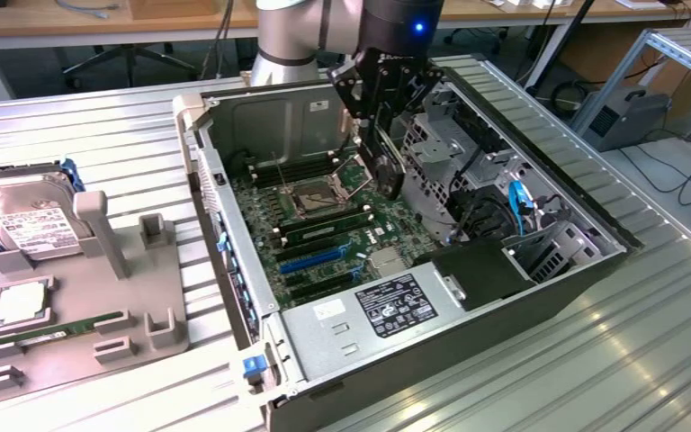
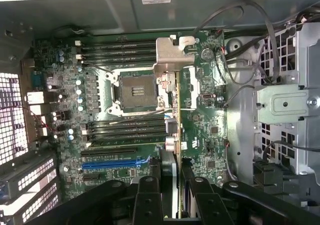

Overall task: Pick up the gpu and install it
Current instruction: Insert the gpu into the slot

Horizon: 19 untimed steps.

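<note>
While gripping the gpu (image 1: 388, 175), the tool (image 1: 381, 135) points straight down.

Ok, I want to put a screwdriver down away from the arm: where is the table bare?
Bare ribbed table lies at the exterior view's right of the computer case, and another patch behind the grey fixture. Crowded: the fixture carries a hard drive, and inside the case the pincer holds the gpu over the motherboard.

Exterior camera: I look steeply down, from high and well back, over the open computer case (image 1: 276, 117). Wrist camera: behind the gripper (image 2: 177, 187), close above the motherboard (image 2: 200, 130). Shared: board around the CPU socket (image 1: 318, 192).
</note>
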Motion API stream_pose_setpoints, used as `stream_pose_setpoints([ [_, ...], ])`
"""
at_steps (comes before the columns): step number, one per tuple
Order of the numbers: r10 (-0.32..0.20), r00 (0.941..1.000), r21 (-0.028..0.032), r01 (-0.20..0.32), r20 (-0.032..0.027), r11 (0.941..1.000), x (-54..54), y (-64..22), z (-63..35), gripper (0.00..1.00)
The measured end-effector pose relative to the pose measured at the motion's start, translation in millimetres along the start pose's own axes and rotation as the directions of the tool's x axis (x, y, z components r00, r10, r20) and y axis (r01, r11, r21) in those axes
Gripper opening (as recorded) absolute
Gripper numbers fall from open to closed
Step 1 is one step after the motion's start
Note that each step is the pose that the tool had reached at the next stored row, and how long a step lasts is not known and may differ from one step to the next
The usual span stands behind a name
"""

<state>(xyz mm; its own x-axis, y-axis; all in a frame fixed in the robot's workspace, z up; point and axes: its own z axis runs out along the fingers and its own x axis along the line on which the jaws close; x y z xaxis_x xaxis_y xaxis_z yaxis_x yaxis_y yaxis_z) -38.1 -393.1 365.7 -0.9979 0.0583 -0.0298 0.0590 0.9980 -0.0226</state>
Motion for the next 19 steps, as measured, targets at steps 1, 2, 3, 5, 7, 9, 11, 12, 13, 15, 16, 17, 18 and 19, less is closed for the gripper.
stream_pose_setpoints([
  [1, -0.006, 1.0, -0.0002, 0.006, 0.0001, 1.0, 0.0, 0.0, 0.0, 0.27],
  [2, -0.013, 0.9999, -0.0005, 0.013, 0.0003, 0.9999, 0.0, 0.0, 0.0, 0.27],
  [3, -0.022, 0.9998, -0.0007, 0.022, 0.0005, 0.9998, 0.0, 0.0, 0.0, 0.27],
  [5, -0.041, 0.9992, -0.0012, 0.041, 0.001, 0.9992, 0.0, 0.0, 0.0, 0.27],
  [7, -0.06, 0.9982, -0.0018, 0.06, 0.0015, 0.9982, 0.0, 0.0, 0.0, 0.27],
  [9, -0.103, 0.9947, -0.003, 0.103, 0.0025, 0.9947, 0.0, 0.0, 0.0, 0.27],
  [11, -0.144, 0.9896, -0.0041, 0.144, 0.0036, 0.9896, 0.0, 0.0, 0.0, 0.27],
  [12, -0.161, 0.9869, -0.0045, 0.161, 0.004, 0.9869, 0.0, 0.0, 0.0, 0.27],
  [13, -0.172, 0.9852, -0.0048, 0.172, 0.0043, 0.9852, 0.0, 0.0, 0.0, 0.27],
  [15, -0.19, 0.9817, -0.0053, 0.191, 0.0049, 0.9817, 0.0, 0.0, 0.0, 0.27],
  [16, -0.199, 0.98, -0.0055, 0.199, 0.0051, 0.98, 0.0, 0.0, 0.0, 0.27],
  [17, -0.208, 0.978, -0.0057, 0.208, 0.0053, 0.978, 0.0, 0.0, 0.0, 0.27],
  [18, -0.217, 0.9761, -0.006, 0.217, 0.0056, 0.9761, 0.0, 0.0, 0.0, 0.27],
  [19, -0.23, 0.9731, -0.0063, 0.23, 0.006, 0.9731, 0.0, 0.0, 0.0, 0.27],
])
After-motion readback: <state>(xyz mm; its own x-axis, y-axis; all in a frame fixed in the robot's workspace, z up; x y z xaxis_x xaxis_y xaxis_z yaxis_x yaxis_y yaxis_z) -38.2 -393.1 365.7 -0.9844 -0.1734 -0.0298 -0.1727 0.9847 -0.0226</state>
